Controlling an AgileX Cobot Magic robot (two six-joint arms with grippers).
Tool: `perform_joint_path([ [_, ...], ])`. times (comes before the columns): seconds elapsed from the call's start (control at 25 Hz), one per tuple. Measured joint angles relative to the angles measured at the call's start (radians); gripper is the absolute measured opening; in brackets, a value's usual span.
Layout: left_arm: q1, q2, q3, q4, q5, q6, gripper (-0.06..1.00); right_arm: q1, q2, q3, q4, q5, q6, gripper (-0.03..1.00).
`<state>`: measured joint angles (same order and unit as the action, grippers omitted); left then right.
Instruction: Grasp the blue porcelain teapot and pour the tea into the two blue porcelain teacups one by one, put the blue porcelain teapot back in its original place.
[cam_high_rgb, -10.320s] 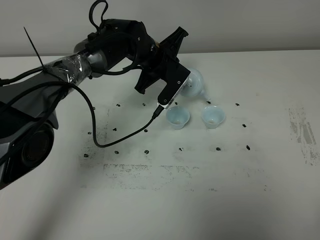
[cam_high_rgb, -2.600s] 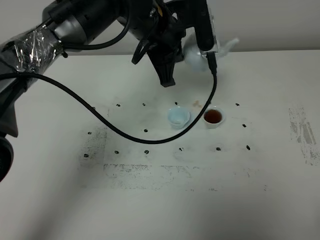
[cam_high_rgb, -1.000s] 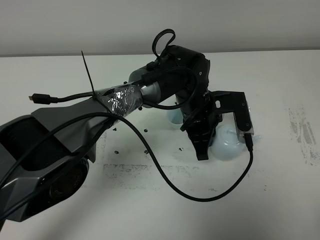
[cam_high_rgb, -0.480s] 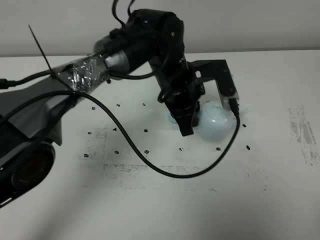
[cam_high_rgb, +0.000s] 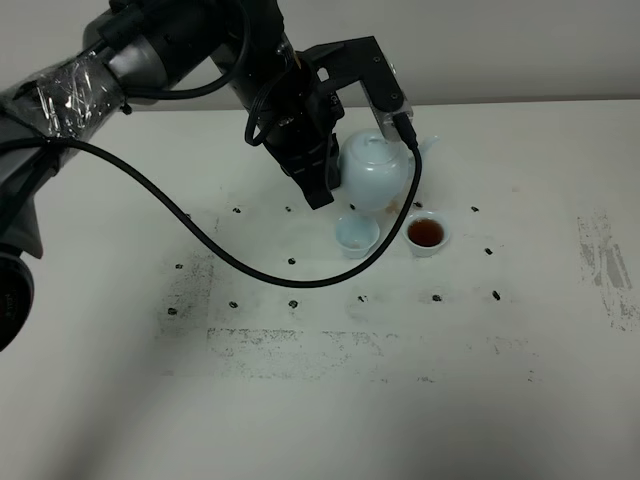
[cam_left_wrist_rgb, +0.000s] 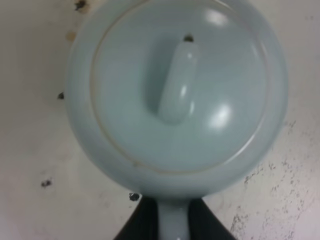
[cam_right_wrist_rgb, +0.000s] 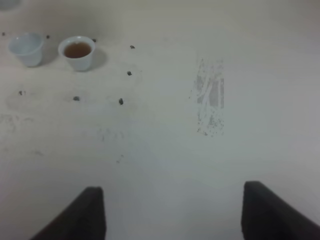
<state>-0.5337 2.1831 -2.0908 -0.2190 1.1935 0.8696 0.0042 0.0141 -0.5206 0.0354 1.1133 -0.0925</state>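
The blue porcelain teapot (cam_high_rgb: 376, 176) hangs upright in the air just behind the two blue porcelain teacups, its spout pointing right. My left gripper (cam_high_rgb: 333, 172) is shut on its loop handle. In the left wrist view the teapot (cam_left_wrist_rgb: 177, 92) fills the frame from above, and the handle runs between the black fingers (cam_left_wrist_rgb: 137, 231) of that gripper (cam_left_wrist_rgb: 173, 227). The pot is clear of the table. The right teacup (cam_high_rgb: 427, 234) (cam_right_wrist_rgb: 77, 52) holds brown tea. The left teacup (cam_high_rgb: 357, 237) (cam_right_wrist_rgb: 26, 48) shows a pale inside. My right gripper (cam_right_wrist_rgb: 175, 215) is open over bare table, away from the cups.
The white table (cam_high_rgb: 330, 400) carries small dark marks around the cups and a scuffed grey patch (cam_high_rgb: 605, 265) at the right. A black cable (cam_high_rgb: 200, 235) loops from the left arm down over the table, left of the cups.
The left arm has swung the teapot from over the right cup, which it hid, up and back behind the cups. Both cups show again.
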Motion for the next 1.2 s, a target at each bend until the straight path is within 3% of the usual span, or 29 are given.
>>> perform_joint_path([
  [0.8,0.032,-0.079,0.019,0.091,0.0,-0.035,0.04,0.0,0.0,0.0,0.0,0.0,0.001,0.56],
  [0.96,0.055,-0.133,0.165,0.119,-0.028,-0.036,0.04,0.0,0.0,0.0,0.0,0.0,0.001,0.56],
  [1.2,0.068,-0.25,0.459,0.166,-0.247,-0.033,0.04,0.0,0.0,0.0,0.0,0.0,0.001,0.56],
])
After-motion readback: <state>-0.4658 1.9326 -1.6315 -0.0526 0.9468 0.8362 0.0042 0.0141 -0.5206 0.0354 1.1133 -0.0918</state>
